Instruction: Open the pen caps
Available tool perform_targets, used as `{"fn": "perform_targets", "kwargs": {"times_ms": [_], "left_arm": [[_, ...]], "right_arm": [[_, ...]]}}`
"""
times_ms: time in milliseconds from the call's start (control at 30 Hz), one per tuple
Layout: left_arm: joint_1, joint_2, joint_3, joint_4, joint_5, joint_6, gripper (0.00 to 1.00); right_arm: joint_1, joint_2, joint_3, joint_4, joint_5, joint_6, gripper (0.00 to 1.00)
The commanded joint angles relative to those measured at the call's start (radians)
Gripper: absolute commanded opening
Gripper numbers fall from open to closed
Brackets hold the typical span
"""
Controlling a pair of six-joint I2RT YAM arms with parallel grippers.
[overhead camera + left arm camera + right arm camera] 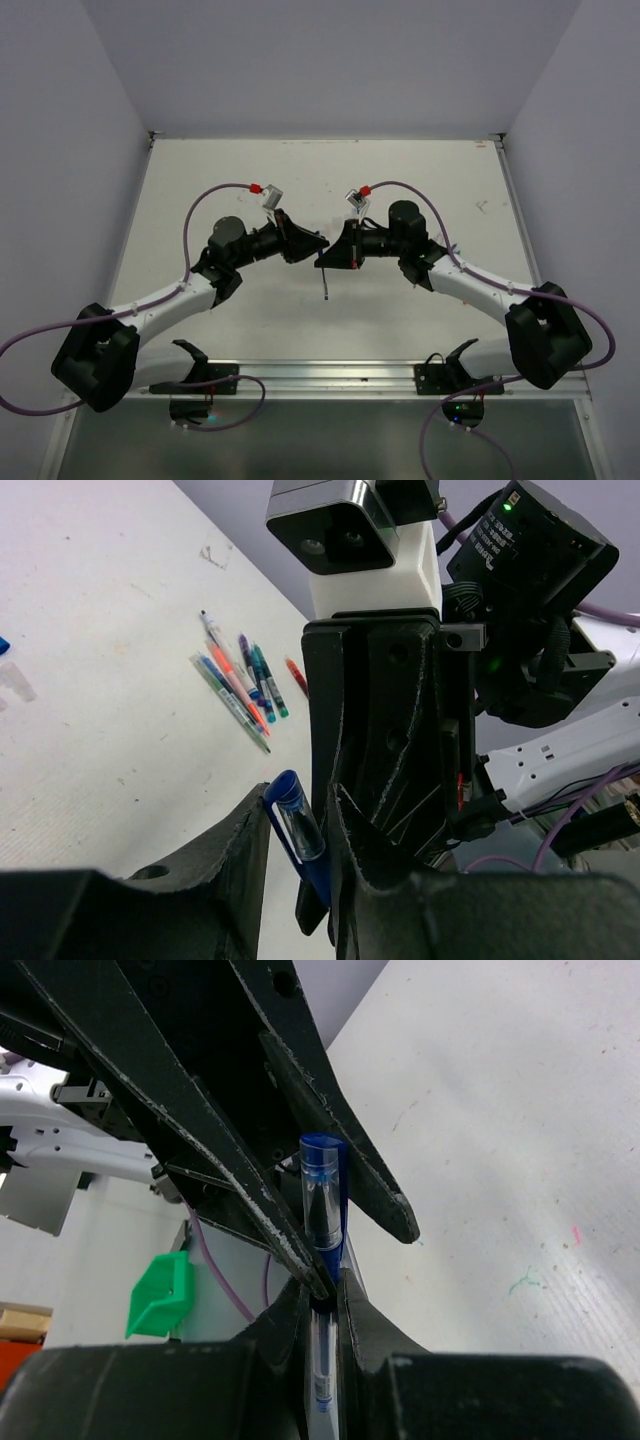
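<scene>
The left gripper (295, 795) has its two black fingers parted around the short clear plastic pen cap with a blue tip (298, 825), with a gap showing. That cap sits on the top end of a slim clear-and-blue pen barrel (322, 1370), raised above the white table (120, 730). Just below the cap, the right gripper (322, 1290) is clamped on the barrel, its fingertips nearly meeting around it. In the overhead view the barrel's lower end hangs down below the two grippers. The cap looks seated on the barrel, though the fingers hide the joint.

Well apart from the held pen, a loose cluster of coloured pens (240, 675) lies flat on the table, fanned side by side.

Past the table edge from the held pen stands a green plastic bin (160, 1295); its inside is hidden.
</scene>
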Motion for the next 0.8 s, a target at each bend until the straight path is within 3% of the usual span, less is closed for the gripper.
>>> {"fn": "perform_targets", "kwargs": {"times_ms": [0, 67, 133, 300, 367, 467, 633, 767], "left_arm": [[0.002, -0.016, 0.022, 0.023, 0.014, -0.001, 0.32], [0.002, -0.022, 0.017, 0.038, 0.011, -0.012, 0.35], [0.004, -0.027, 0.027, 0.029, 0.002, -0.006, 0.50], [0.002, -0.024, 0.060, -0.003, 0.000, 0.005, 0.54], [0.004, -0.024, 0.054, 0.001, 0.006, 0.002, 0.51], [0.004, -0.024, 0.034, 0.029, 0.022, -0.017, 0.39], [0.004, -0.036, 0.013, 0.038, 0.026, -0.030, 0.33], [0.004, -0.038, 0.028, 0.017, 0.026, -0.027, 0.06]], "right_arm": [[0.003, -0.009, -0.009, 0.006, -0.004, 0.015, 0.00], [0.003, -0.015, -0.008, -0.025, 0.009, -0.009, 0.00], [0.004, -0.007, -0.020, 0.006, 0.000, 0.007, 0.00], [0.003, -0.030, -0.014, -0.034, 0.010, -0.011, 0.00], [0.003, -0.039, -0.015, -0.043, 0.020, -0.009, 0.00], [0.003, -0.047, -0.014, -0.056, 0.022, -0.012, 0.00], [0.003, -0.050, -0.026, -0.023, 0.017, 0.015, 0.00], [0.003, -0.052, -0.025, -0.028, 0.029, 0.014, 0.00]]}}
